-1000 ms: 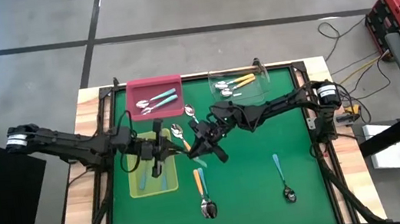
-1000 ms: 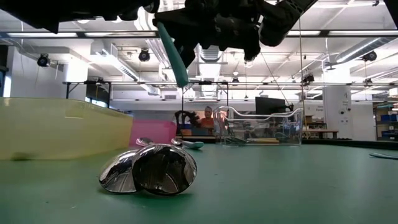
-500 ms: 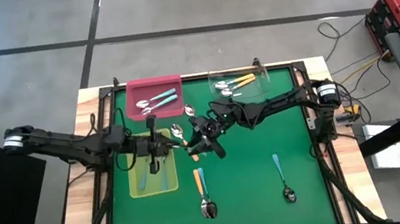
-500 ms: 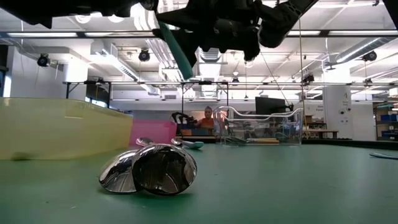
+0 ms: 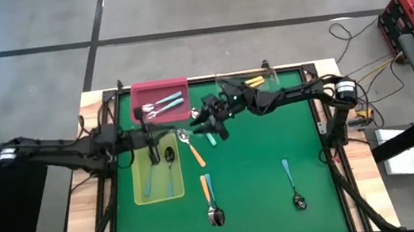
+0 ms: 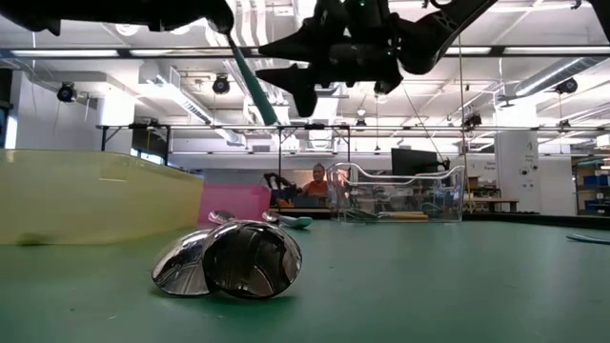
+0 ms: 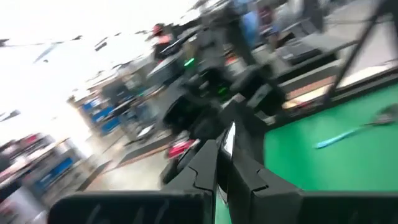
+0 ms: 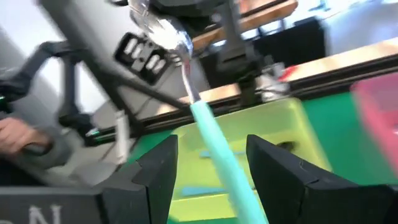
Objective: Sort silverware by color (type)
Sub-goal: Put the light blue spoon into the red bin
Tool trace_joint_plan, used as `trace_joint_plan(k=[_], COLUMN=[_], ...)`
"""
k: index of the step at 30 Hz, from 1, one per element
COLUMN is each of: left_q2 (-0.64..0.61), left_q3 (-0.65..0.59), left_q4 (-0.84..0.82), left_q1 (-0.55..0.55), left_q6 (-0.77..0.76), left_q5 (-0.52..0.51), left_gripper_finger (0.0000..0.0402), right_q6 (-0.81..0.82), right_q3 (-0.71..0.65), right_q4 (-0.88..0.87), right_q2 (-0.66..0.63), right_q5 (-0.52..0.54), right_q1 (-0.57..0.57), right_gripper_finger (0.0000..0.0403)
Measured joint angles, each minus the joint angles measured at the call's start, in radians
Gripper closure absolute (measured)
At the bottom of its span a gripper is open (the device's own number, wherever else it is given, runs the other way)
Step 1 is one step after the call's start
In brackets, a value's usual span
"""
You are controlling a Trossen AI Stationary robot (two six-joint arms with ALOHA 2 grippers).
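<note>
A teal-handled spoon (image 5: 169, 155) hangs in the air over the green mat (image 5: 144, 195), with my left gripper (image 5: 158, 148) shut on it. In the low view its handle (image 6: 252, 88) slants down from that gripper (image 6: 217, 14). My right gripper (image 5: 206, 122) stands open to the right of the spoon and touches nothing. In the right wrist view the teal handle (image 8: 214, 146) shows between its spread fingers (image 8: 155, 171). My left gripper pinches the spoon's metal bowl end (image 7: 230, 132) between its two shut fingers, which point level and come from the table's left. The handle slants down below the fingers. The spoon is lifted clear, above the green mat.
A pink tray (image 5: 140, 93) with light-blue spoons and a clear tray (image 5: 271, 83) with orange spoons stand at the far edge. On the green mat lie an orange spoon (image 5: 195, 154), a teal one (image 5: 211, 138), a pair (image 5: 211, 199) and a teal one (image 5: 291, 179).
My right gripper has opened, let go of the teal spoon's handle and drawn away toward the table's far edge. My left gripper, still shut on the spoon, has moved toward the table's far edge and risen, so the spoon now hangs higher over the green mat.
</note>
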Motion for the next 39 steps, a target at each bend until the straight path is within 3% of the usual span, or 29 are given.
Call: trace_joint_plan(k=[9,13,16,24,39], left_q2=[-0.059,-0.060,-0.053,0.020,0.138], left_q3=[0.000,0.000,0.000,0.000,0.000], left_q4=[-0.078,-0.069,-0.075,-0.104,-0.109], left_q1=[0.223,0.352,0.455,0.655,0.706], left_q6=[-0.102,-0.162,-0.221,-0.446,-0.588], left_q5=[-0.053,-0.159,-0.229,-0.229,-0.234], left_gripper_finger=[0.0401,0.0401,0.0401,0.0402,0.0401], right_q6=[-0.155,-0.185,-0.186,-0.213,-0.222], right_q3=[0.000,0.000,0.000,0.000,0.000], right_q4=[-0.138,-0.197,-0.212,-0.222,-0.238], right_q2=[-0.096,-0.128,-0.134,-0.132,-0.131], right_q5=[0.297,0.400,0.408,0.429,0.437], right_q1=[-0.018,-0.019,-0.019,-0.019,-0.021], right_gripper_finger=[0.0220,0.0220,0.0220,0.0220,0.0220])
